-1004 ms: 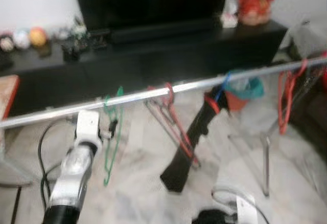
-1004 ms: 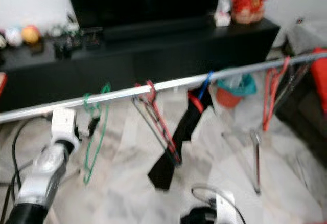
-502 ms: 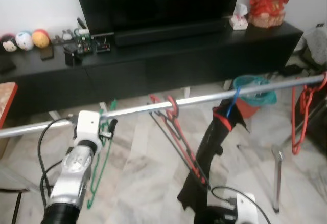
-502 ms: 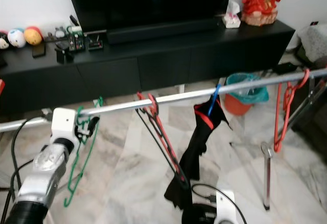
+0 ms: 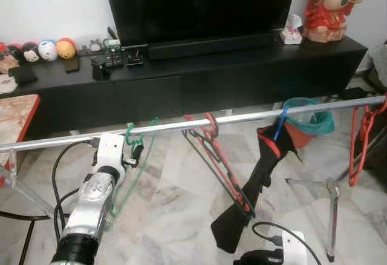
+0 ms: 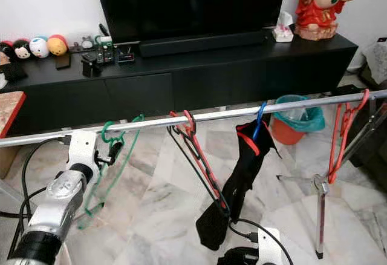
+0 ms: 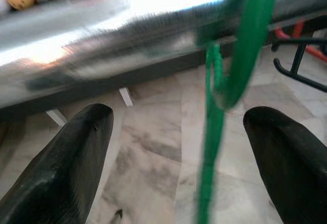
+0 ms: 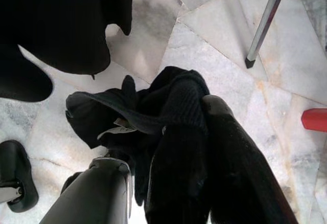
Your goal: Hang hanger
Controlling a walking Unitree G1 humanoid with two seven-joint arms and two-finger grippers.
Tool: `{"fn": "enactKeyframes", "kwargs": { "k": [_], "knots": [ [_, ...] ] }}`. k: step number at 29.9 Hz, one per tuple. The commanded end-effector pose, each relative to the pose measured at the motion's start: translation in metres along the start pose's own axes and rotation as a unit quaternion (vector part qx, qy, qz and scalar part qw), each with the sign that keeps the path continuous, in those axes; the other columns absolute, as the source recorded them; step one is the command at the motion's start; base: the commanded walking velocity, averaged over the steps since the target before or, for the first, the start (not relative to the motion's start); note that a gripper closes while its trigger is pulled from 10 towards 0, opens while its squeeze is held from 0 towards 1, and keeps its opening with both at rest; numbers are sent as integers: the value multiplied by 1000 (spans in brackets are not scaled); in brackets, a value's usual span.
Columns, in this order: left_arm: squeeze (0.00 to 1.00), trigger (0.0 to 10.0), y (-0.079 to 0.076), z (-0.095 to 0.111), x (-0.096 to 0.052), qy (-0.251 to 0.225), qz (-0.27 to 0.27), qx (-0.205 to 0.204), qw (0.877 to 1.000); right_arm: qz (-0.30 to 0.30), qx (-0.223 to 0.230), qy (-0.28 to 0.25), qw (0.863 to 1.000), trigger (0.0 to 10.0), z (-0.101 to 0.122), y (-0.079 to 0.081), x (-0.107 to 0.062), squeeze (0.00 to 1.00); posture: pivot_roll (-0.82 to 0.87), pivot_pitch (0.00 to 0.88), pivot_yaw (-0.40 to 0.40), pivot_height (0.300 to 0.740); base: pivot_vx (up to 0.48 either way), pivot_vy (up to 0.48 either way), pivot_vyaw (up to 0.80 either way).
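Note:
A green hanger [image 5: 134, 139] has its hook over the silver rail [image 5: 242, 118], and its body hangs blurred below. My left gripper [image 5: 135, 152] is right at the hook, just under the rail. In the left wrist view the gripper [image 7: 179, 115] is open, with the green hanger [image 7: 217, 132] between the spread fingers and touching neither. My right gripper [image 8: 196, 106] is low over the floor, shut on a bunched black cloth [image 8: 153, 111].
Red and black hangers [image 5: 213, 153], a black garment on a blue hanger [image 5: 261, 171] and red hangers [image 5: 361, 141] share the rail. A rack leg [image 5: 331, 219] stands at the right. Behind are a black TV console [image 5: 242, 71] and a teal bin [image 5: 307, 111].
The whole view has shifted and sharpened as the camera moved. The green hanger's body still hangs below the rail. My left gripper stays at its hook.

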State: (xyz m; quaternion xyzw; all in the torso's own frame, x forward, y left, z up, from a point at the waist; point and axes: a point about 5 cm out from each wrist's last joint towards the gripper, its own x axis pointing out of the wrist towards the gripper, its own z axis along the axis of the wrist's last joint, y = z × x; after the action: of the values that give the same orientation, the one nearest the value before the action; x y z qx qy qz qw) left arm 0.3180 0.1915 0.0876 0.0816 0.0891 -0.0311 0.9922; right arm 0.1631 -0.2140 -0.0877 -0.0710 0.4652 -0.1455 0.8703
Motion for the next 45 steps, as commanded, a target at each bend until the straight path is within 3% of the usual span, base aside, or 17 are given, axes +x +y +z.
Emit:
{"fn": "enactKeyframes", "kwargs": {
  "k": [1,2,4,5,6,11,13,14,15,16,45],
  "knots": [
    [0,4157,-3,0,3,-1,-9,2,1000,-1,4,-13,1000,10000,7,2,1,0,13,0,36,728,0,0,0],
    [0,2941,-5,-2,5,6,-19,4,1000,-1,4,-14,1000,10000,7,2,1,0,8,0,39,728,0,0,0],
    [0,2941,-7,-5,6,14,-31,7,999,-2,4,-14,1000,10000,7,2,1,0,8,0,39,728,0,0,0],
    [0,8549,-8,-7,8,18,-38,2,999,-2,5,-14,1000,10000,8,1,1,0,4,0,40,728,0,0,0],
    [0,10000,-9,-8,9,21,-42,2,999,-2,5,-15,1000,10000,8,1,1,0,4,0,40,728,0,0,0],
    [0,10000,-8,-5,17,19,-41,15,999,-5,8,-16,1000,10000,8,0,1,0,4,0,42,728,0,0,0],
    [0,8196,-6,-4,19,17,-37,16,999,-5,7,-16,1000,10000,8,0,1,0,5,0,42,728,0,0,0],
    [0,4118,-5,-3,21,15,-30,16,999,-5,7,-16,1000,10000,9,0,1,0,5,0,42,728,0,0,0],
    [0,4118,-5,-2,21,15,-28,16,999,-5,7,-16,1000,10000,9,0,1,0,5,0,42,728,0,0,0],
    [0,0,-4,-2,21,15,-27,16,999,-5,8,-16,1000,10000,9,0,1,0,2,0,42,728,0,0,0],
    [0,0,-3,-1,22,-11,-33,11,999,-4,5,-18,1000,10000,10,1,1,0,11,0,43,728,0,0,0]
  ]
}}
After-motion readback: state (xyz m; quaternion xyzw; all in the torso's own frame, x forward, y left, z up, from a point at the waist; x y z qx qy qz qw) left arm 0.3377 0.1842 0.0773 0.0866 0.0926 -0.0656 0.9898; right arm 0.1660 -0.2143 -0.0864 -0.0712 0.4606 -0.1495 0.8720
